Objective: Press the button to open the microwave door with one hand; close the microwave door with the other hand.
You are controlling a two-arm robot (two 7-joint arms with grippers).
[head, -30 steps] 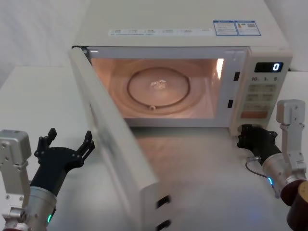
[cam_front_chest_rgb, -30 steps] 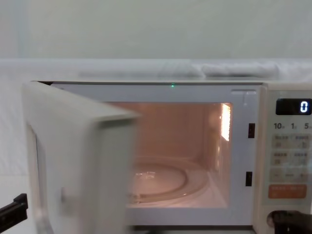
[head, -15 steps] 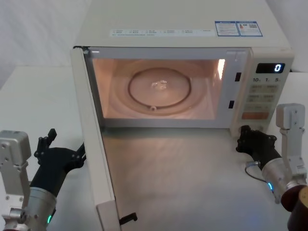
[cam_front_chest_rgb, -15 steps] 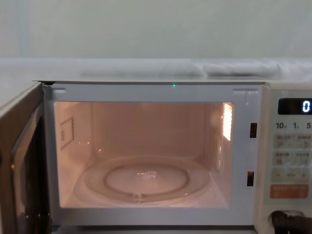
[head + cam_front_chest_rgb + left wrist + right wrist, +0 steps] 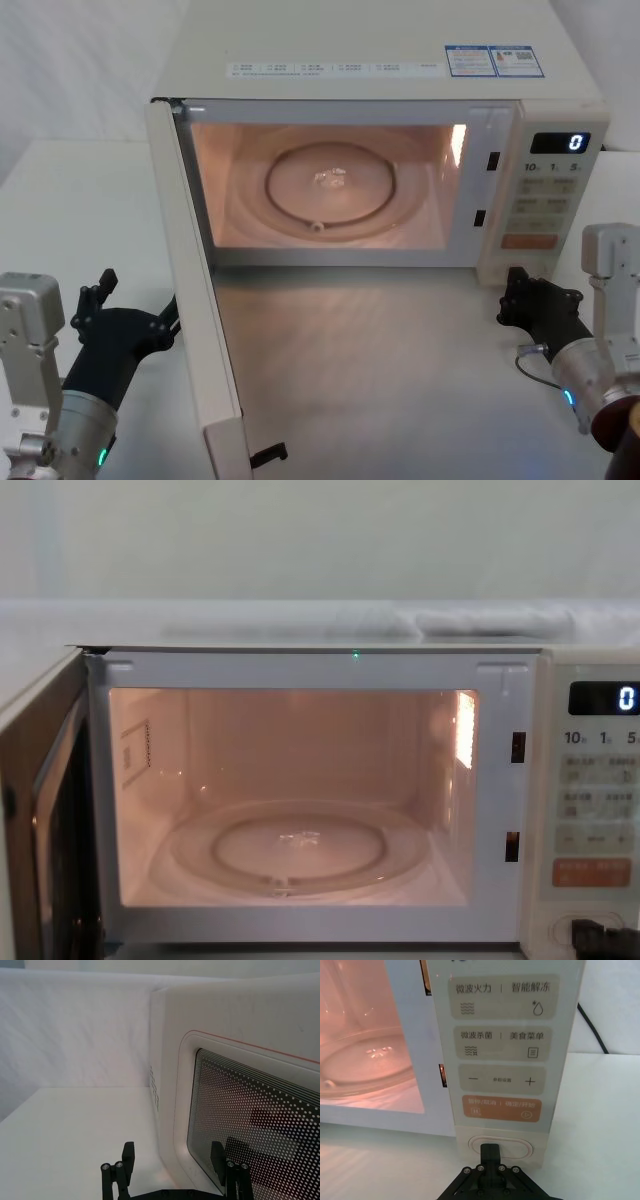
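Microwave (image 5: 380,60) sits at the back of the white table (image 5: 70,200), cavity lit pink-orange, glass turntable (image 5: 330,190) inside, display reading 0. The microwave door (image 5: 195,290) stands swung fully out on its left hinge, edge-on toward the table's front edge, latch hooks showing at its free end; in the chest view it lies along the left border (image 5: 40,820) with the dark window facing inward. Left gripper (image 5: 125,315) is low near the table's front-left corner, just beside the door's outer face, fingers spread wide; in the left wrist view its two fingertips (image 5: 127,1152) frame the lower corner of the dotted mesh window (image 5: 260,1125), the one nearest the door close against it; contact cannot be told. Right gripper (image 5: 525,300) is in front of the control panel's lower end at the microwave's right front corner, a little apart from it. In the right wrist view its fingers are closed to a single narrow tip (image 5: 490,1151) over the button (image 5: 510,1147), the cream pill under the orange key (image 5: 502,1107); whether tip and button touch cannot be told.
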